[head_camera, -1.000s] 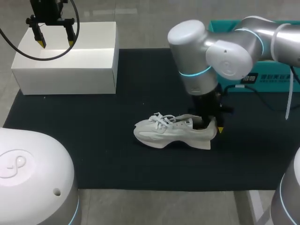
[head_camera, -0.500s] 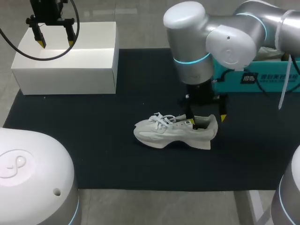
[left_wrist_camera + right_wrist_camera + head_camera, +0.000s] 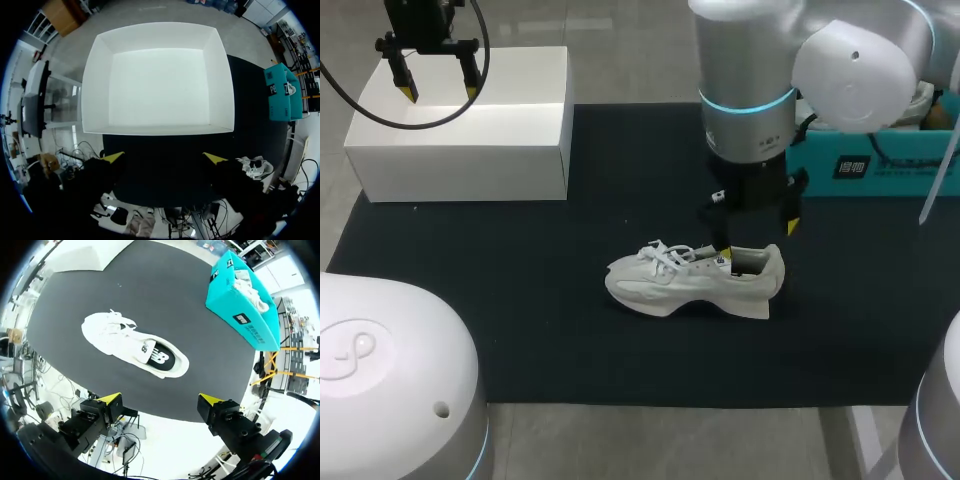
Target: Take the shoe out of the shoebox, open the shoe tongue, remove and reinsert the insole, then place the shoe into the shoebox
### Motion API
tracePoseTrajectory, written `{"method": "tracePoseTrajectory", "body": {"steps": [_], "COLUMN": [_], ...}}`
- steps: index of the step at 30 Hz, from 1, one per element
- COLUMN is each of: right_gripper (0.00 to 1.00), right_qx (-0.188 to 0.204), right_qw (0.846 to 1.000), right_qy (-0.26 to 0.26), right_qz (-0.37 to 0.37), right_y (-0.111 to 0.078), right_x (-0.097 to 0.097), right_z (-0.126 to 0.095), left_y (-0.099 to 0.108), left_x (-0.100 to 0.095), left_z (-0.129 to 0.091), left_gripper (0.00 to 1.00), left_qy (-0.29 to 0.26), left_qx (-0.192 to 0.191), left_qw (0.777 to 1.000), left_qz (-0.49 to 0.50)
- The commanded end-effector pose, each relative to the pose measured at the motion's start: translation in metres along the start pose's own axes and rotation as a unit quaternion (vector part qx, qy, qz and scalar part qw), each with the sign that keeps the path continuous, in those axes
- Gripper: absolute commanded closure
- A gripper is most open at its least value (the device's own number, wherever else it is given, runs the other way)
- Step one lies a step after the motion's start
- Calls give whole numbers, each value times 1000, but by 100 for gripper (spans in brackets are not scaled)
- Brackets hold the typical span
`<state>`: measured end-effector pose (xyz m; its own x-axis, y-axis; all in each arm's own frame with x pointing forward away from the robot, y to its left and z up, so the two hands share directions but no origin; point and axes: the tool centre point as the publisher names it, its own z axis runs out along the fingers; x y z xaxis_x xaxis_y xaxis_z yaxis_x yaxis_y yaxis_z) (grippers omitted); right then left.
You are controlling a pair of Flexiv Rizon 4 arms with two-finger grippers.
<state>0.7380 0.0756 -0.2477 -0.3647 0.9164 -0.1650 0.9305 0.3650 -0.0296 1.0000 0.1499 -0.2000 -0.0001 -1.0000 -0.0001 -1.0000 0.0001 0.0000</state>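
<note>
A white sneaker (image 3: 695,283) lies on its sole on the black mat (image 3: 520,300), toe toward the left, laces loose. In the right wrist view the sneaker (image 3: 132,346) shows its dark insole inside the opening. My right gripper (image 3: 755,232) hangs open just above the heel end, touching nothing; its yellow tips frame the shoe from above (image 3: 160,401). The white shoebox (image 3: 460,120) stands at the mat's far left corner. Above the white shoebox (image 3: 157,77), which is empty inside, my left gripper (image 3: 438,90) is held open (image 3: 165,157).
A teal box (image 3: 870,150) stands at the mat's far right, partly behind my right arm; the teal box (image 3: 247,302) holds white paper or fabric. The mat's front edge runs close in front of the sneaker.
My right gripper has let go of the sneaker's heel, opened wide and risen above it. The sneaker has stayed in place. The left arm has not moved.
</note>
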Motion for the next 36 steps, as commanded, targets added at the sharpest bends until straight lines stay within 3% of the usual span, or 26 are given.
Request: {"method": "tracePoseTrajectory", "body": {"steps": [1,14,17,20,25,29,30,31,36], "right_gripper": [0,0,0,0,0,0,0,0,0], "right_qx": [-93,-93,-183,-282,-316,-331,-324,-296,-296], "right_qw": [975,975,937,873,818,778,773,791,791], "right_qy": [63,63,96,99,109,151,158,142,142], "right_qz": [-191,-191,-280,-386,-468,-513,-522,-517,-517], "right_y": [-6,-6,-13,-26,-32,-31,-30,-28,-28], "right_x": [-7,-7,-12,-20,-43,-60,-63,-69,-69], "right_z": [4,4,-1,-6,6,13,16,21,21], "left_y": [0,0,0,0,0,0,0,0,0], "left_x": [0,0,0,0,0,0,0,0,0], "left_z": [0,0,0,0,0,0,0,0,0], "left_gripper": [0,0,0,0,0,0,0,0,0], "left_qy": [0,0,0,0,0,0,0,0,0], "left_qx": [0,0,0,0,0,0,0,0,0], "left_qw": [1000,1000,1000,1000,1000,1000,1000,1000,1000], "left_qz": [0,0,0,0,0,0,0,0,0]}}
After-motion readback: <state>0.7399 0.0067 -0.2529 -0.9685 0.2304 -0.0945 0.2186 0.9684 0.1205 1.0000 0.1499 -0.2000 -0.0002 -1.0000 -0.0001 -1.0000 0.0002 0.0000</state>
